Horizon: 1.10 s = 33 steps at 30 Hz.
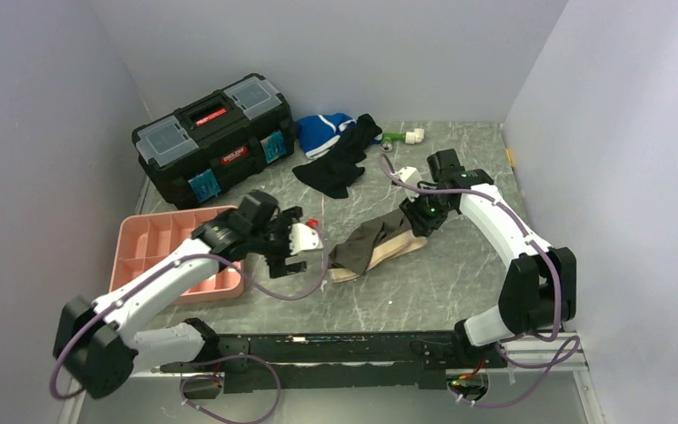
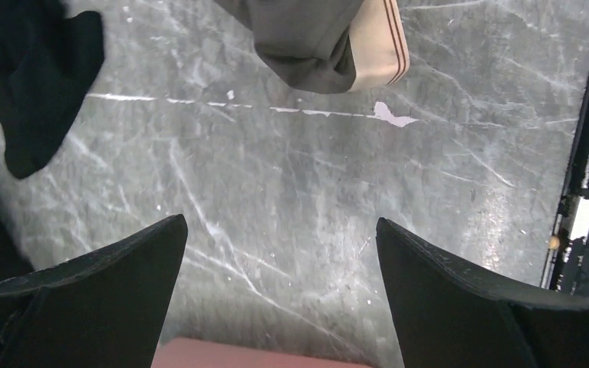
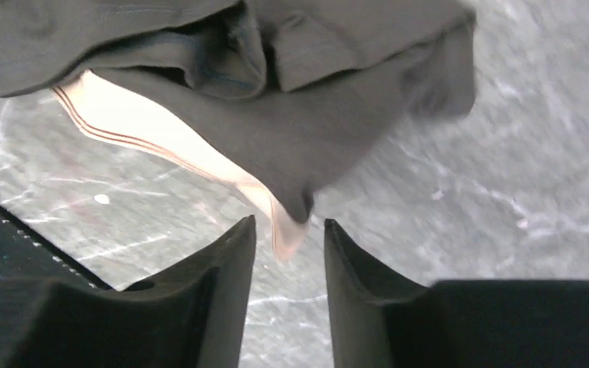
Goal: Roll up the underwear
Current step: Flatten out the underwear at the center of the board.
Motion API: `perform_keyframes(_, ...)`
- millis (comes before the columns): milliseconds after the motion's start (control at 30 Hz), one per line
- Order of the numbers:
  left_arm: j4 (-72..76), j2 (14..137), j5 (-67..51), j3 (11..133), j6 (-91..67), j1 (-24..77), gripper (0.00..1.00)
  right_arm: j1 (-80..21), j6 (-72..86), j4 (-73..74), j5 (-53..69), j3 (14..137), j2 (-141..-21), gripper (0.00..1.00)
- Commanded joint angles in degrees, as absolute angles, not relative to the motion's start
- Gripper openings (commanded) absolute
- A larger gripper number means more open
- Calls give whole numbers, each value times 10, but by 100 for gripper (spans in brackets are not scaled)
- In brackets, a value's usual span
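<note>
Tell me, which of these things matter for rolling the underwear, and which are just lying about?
In the job:
underwear
right gripper
left gripper

Lying about:
toolbox
pink tray
black garment
blue-and-white garment

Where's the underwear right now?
In the top view the underwear lies mid-table, just right of the left gripper, with the right gripper at its far right end and the black garment behind it.

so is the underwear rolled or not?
Not rolled. The underwear lies loosely folded and rumpled on the table, waistband showing along its near edge.
</note>
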State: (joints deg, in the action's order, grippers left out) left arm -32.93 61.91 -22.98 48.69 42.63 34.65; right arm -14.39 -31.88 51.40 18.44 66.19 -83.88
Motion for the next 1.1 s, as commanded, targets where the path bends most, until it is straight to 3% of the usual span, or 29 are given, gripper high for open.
perform_keyframes(0,-282,689,-157,545,438,395,99,-128,-308,538,95,656,-828,55)
perform_keyframes(67,-292,711,-142,561,425,397,100,-135,-310,535,131,646,-799,77)
perform_keyframes(100,-294,714,-132,563,423,396,100,-143,-311,533,148,642,-783,83)
perform_keyframes(167,-298,705,-111,550,416,396,100,-184,-314,527,176,630,-758,86)
perform_keyframes(367,-329,624,-89,496,385,363,99,-308,-311,468,233,587,-750,81)
perform_keyframes(567,-382,519,-130,477,345,237,99,-409,-310,385,207,551,-808,71)
perform_keyframes(700,-410,459,-127,468,331,177,99,-440,-309,354,198,548,-861,70)
perform_keyframes(933,-431,410,-93,453,330,166,99,-486,-292,316,161,555,-935,70)
perform_keyframes(1067,-440,419,-94,458,333,165,99,-493,-277,301,144,558,-963,61)
